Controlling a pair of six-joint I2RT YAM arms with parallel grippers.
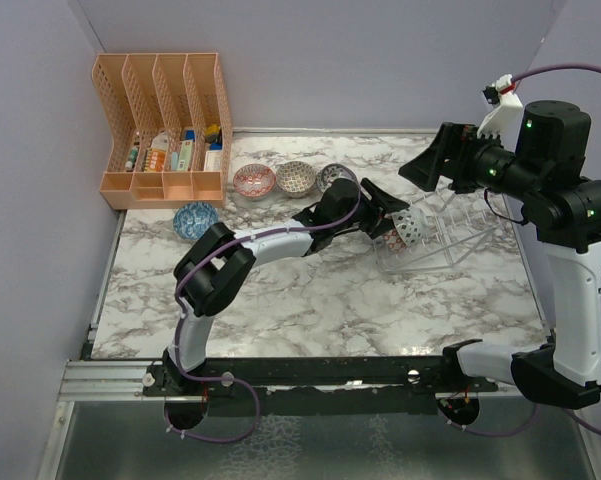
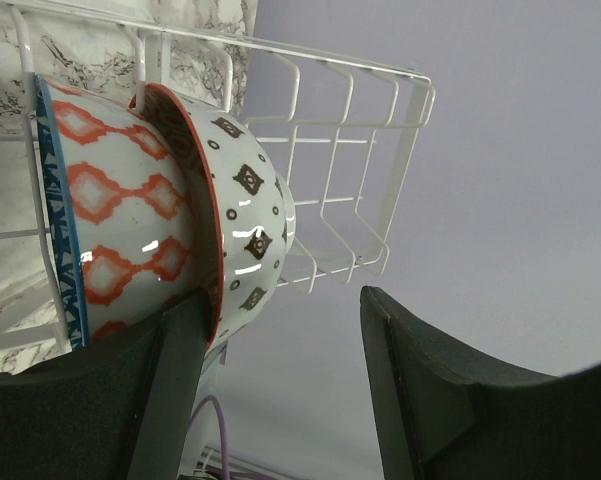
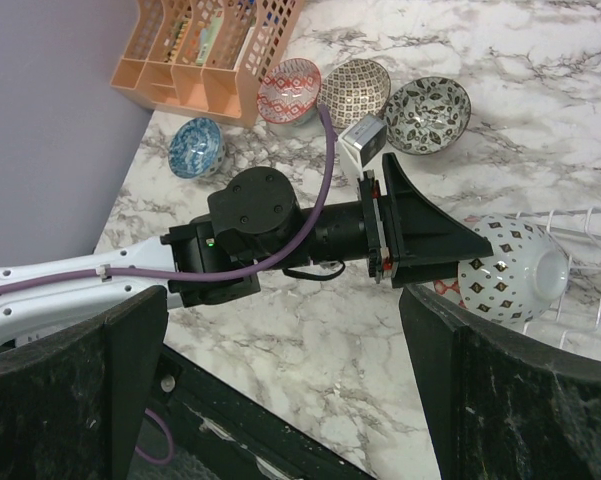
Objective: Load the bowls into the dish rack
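The dish rack (image 1: 458, 232) is a pale wire rack at the right of the marble table; it also shows in the left wrist view (image 2: 352, 150). Two bowls stand on edge in its left end: a white one with dark diamonds and a red rim (image 2: 248, 225), and one with orange diamonds and a blue rim (image 2: 115, 225). My left gripper (image 1: 392, 212) is open right at them, one finger (image 2: 180, 380) beside the red rim. Pink (image 1: 253, 181), grey-brown (image 1: 295, 178), black-and-white (image 1: 332, 176) and blue (image 1: 195, 219) bowls sit on the table. My right gripper (image 1: 432, 165) is open and empty, raised above the rack.
An orange slotted file organizer (image 1: 165, 125) with small items stands at the back left, next to the loose bowls. Lilac walls close in the left, back and right. The black rail with the arm bases runs along the near edge (image 1: 310, 375).
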